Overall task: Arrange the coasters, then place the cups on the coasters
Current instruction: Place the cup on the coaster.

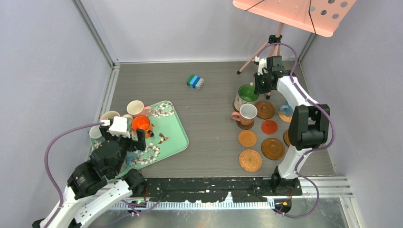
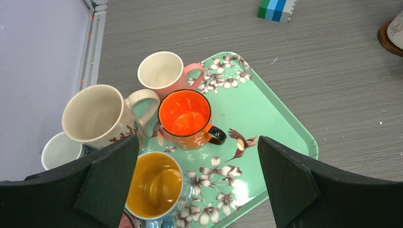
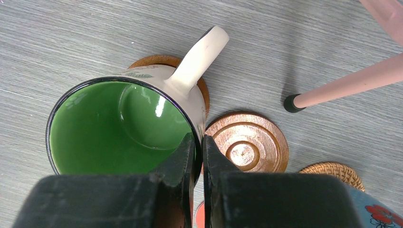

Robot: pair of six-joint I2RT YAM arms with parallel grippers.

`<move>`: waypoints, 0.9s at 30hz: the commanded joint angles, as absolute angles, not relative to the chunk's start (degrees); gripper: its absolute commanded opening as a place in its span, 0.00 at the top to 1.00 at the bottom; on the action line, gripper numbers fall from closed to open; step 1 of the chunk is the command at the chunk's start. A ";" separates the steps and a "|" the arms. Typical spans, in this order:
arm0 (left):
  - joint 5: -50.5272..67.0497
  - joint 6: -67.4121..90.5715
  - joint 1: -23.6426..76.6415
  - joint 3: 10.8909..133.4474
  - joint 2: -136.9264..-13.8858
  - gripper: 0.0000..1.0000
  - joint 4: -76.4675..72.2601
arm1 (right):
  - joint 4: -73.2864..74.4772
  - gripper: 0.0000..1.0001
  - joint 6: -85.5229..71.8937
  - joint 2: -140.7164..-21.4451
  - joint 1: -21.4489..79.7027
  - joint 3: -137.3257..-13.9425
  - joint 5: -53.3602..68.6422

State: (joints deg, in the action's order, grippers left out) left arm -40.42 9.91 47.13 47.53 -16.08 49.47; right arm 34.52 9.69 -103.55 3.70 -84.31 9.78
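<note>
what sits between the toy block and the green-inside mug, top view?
Nothing: bare table between the toy block and the green-inside mug in the top view. The right gripper has its jaws pinched on that mug's right rim.

A tray (image 1: 177,142) lies on the left of the counter (image 1: 214,118) with several cups (image 1: 138,116) crowded at its far-left end, one just off its left edge. On the right, coasters (image 1: 260,142) lie spread in a cluster; two cups (image 1: 246,103) stand on coasters at the cluster's far-left side. A toy block (image 1: 195,81) sits alone between, farther back.
</note>
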 commanded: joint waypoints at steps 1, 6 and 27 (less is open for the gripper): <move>-39.99 9.05 46.93 47.64 -16.15 0.01 46.23 | 31.63 0.95 9.67 -102.66 4.47 -87.84 11.99; -39.95 8.99 46.93 47.64 -16.18 0.01 46.15 | 31.44 0.95 9.75 -102.77 5.22 -87.93 11.28; -40.43 8.93 46.93 47.63 -17.30 0.01 46.21 | 32.04 0.94 10.09 -103.54 6.59 -89.39 7.29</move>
